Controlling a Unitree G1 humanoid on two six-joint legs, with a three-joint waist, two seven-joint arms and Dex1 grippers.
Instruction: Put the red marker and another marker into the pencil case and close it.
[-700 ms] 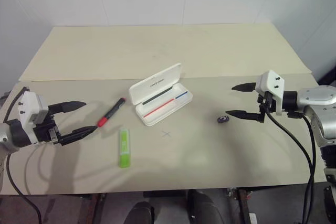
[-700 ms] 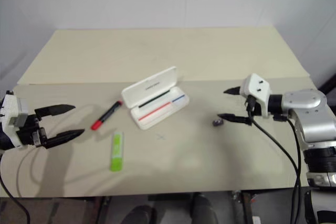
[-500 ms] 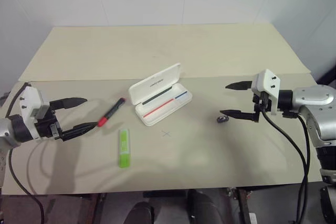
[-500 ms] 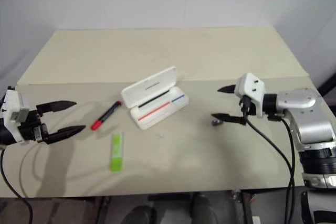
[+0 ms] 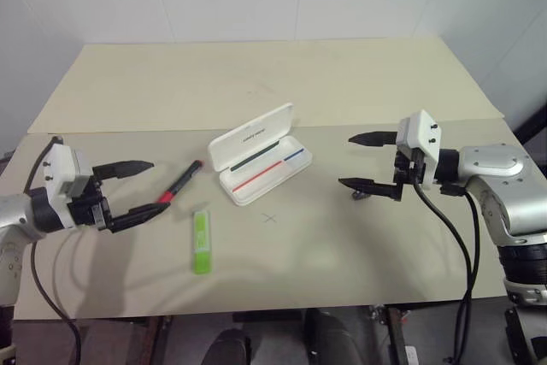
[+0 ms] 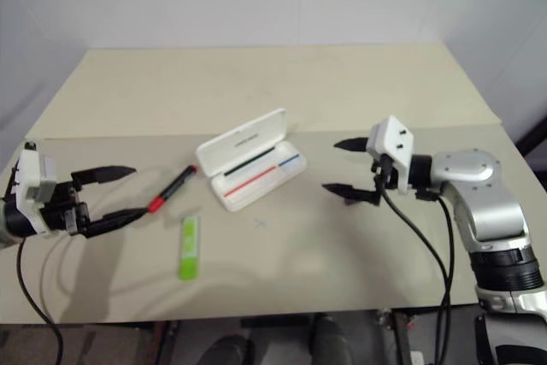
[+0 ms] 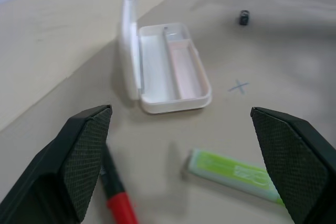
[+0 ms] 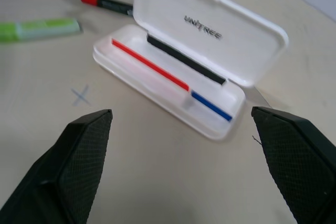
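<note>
Left eye view | both arms are closing inward: left gripper (image 5: 137, 188), spread and empty, nearing red marker (image 5: 180, 182) | right gripper (image 5: 369, 161), spread and empty, approaching case (image 5: 261, 155) | nothing packed yet.

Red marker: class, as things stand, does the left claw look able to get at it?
Probably yes. The red marker lies bare on the table, just ahead of the open left claw, with nothing between them; the green highlighter lies off to one side.

The white pencil case (image 5: 261, 166) lies open mid-desk, its lettered lid standing up on the far-left side, red and blue stripes showing inside. Left of it, apart, the slim red marker (image 5: 180, 182) lies diagonally. Nearer, the lime-green highlighter (image 5: 201, 241) lies flat, pointing near to far.
</note>
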